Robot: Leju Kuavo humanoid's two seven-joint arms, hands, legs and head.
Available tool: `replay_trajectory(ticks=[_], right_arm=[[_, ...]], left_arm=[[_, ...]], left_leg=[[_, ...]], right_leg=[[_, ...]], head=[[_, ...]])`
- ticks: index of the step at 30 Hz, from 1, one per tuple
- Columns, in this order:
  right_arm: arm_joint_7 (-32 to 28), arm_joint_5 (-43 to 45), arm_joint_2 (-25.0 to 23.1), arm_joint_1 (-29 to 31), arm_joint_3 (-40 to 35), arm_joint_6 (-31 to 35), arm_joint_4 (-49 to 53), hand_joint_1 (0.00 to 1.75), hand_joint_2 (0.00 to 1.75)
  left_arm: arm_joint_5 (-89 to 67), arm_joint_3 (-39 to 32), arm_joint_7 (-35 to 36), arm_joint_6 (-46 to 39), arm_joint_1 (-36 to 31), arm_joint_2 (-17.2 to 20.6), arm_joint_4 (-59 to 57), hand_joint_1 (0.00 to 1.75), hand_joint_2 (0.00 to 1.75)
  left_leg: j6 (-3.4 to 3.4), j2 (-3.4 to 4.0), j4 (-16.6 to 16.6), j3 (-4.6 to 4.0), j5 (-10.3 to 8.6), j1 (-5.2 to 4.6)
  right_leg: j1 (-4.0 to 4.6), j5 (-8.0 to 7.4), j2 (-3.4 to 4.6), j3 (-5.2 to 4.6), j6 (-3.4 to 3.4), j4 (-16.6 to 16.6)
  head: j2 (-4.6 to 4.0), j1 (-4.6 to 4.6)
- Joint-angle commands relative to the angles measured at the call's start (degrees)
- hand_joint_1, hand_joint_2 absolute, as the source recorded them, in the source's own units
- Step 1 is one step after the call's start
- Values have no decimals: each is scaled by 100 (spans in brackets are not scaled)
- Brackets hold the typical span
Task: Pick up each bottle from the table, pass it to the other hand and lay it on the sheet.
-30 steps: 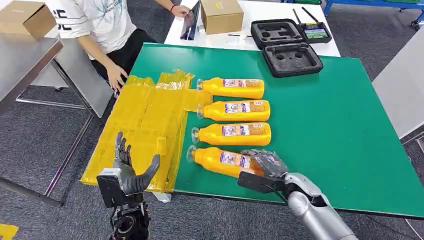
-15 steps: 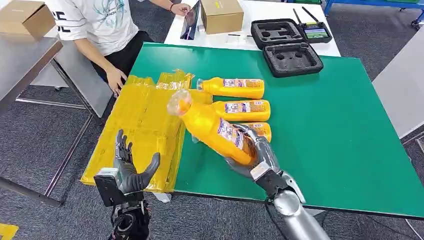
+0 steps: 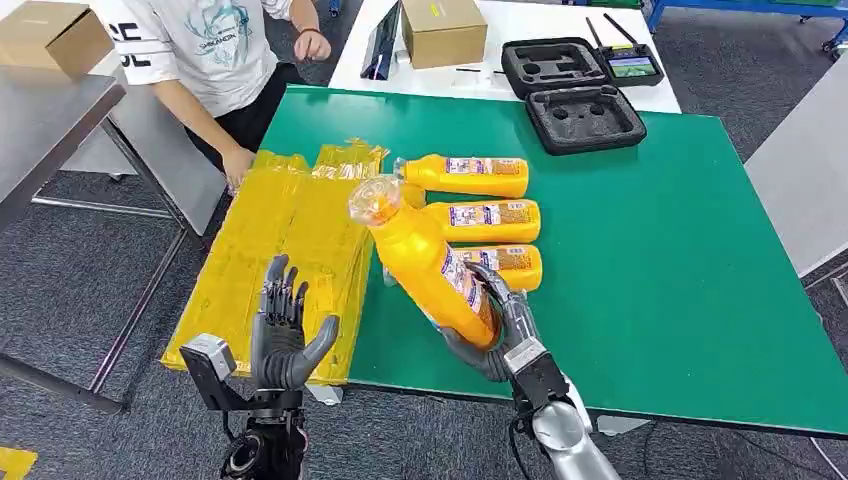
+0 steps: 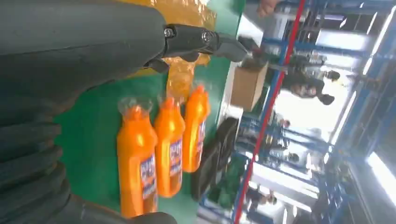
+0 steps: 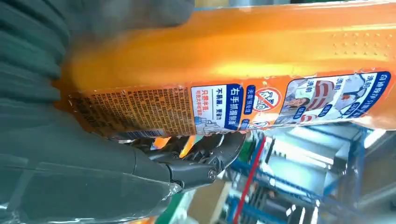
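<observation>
The dark fingers (image 3: 500,300) of the right hand (image 3: 497,335) are grasping the lower body of an orange plastic bottle with a blue-and-white label (image 3: 425,262), tilting it above the near edge of the green desk (image 3: 680,260) with its clear-wrapped cap pointing up and away. The left hand (image 3: 285,335) is waiting released, fingers spread and upright, just in front of the crinkled yellow plastic sheet (image 3: 285,235). Three more orange bottles (image 3: 470,215) are lying in a row on the desk (none is resting on the sheet yet). So the task is only beginning: the first bottle is lifted, its handover and laying down are outstanding, then the other three.
</observation>
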State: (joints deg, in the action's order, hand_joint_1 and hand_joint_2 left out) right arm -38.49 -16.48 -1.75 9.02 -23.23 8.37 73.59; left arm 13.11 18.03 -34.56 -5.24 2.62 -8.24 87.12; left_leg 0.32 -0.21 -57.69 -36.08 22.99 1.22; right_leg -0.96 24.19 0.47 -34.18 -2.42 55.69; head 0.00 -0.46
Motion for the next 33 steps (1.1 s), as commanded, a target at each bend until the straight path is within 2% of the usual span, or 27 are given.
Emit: replay_trajectory(ticks=[1, 3, 10, 22, 27, 28, 29, 30, 31, 33], right_arm=[[-148, 103, -581, 231, -102, -568, -1247, 175, 175], [-151, 35, -692, 401, -152, -659, -1436, 175, 175], [-106, -161, -856, 721, -359, -1010, -2011, 175, 175], [-101, -391, -931, 833, -541, -871, -2464, 175, 175], [-60, -523, -943, 870, -530, -899, -2608, 175, 175], [-64, -540, -937, 901, -511, -903, -2656, 175, 175], [-73, -560, -942, 932, -489, -922, -2700, 175, 175], [-82, -580, -956, 959, -443, -929, -2732, 175, 175], [-82, -580, -954, 966, -440, -929, -2730, 175, 175], [-92, -615, -961, 984, -425, -951, -2743, 175, 175]], left_arm=[[-9, 661, 182, 691, -537, 276, -434, 0, 175], [-83, 735, 178, 746, -712, 285, -602, 0, 175], [-103, 762, 251, 875, -1180, 213, -1247, 0, 175], [-134, 772, 257, 1019, -1388, 156, -1596, 0, 175], [50, 525, 88, 1092, -1313, 148, -1403, 0, 175], [70, 462, 82, 1084, -1273, 149, -1343, 5, 175], [72, 408, 80, 1072, -1243, 144, -1303, 140, 175], [82, 342, 79, 1053, -1189, 125, -1262, 169, 175], [82, 341, 79, 1053, -1179, 128, -1265, 175, 175], [63, 316, 51, 991, -1103, 124, -1212, 175, 175]], left_leg=[[5, 1, 8, 44, 15, 1], [1, 3, 7, 15, 3, 0], [5, 4, 10, 35, 6, -3], [4, 4, 7, 31, 7, -4], [3, 3, 5, 25, 5, -3], [4, 5, 5, 34, 10, -1], [3, 6, 5, 24, 6, -2], [2, 4, 5, 15, 2, -1], [4, 5, 5, 31, 9, -1], [4, 5, 5, 28, 8, -1]], right_leg=[[5, 14, -6, 45, 15, -10], [2, 2, 0, 14, 7, -6], [0, 6, -2, 33, 11, -7], [-1, 8, -1, 29, 10, -4], [0, 7, -1, 22, 9, -3], [2, 10, 0, 31, 12, -4], [1, 6, 1, 21, 9, -3], [1, 2, 1, 12, 6, -4], [2, 10, 0, 28, 11, -4], [2, 8, 1, 26, 9, -5]], head=[[0, 0], [0, 2], [0, 0], [0, 0], [0, 0], [0, 0], [0, 0], [0, 0], [0, 0], [0, 0]])
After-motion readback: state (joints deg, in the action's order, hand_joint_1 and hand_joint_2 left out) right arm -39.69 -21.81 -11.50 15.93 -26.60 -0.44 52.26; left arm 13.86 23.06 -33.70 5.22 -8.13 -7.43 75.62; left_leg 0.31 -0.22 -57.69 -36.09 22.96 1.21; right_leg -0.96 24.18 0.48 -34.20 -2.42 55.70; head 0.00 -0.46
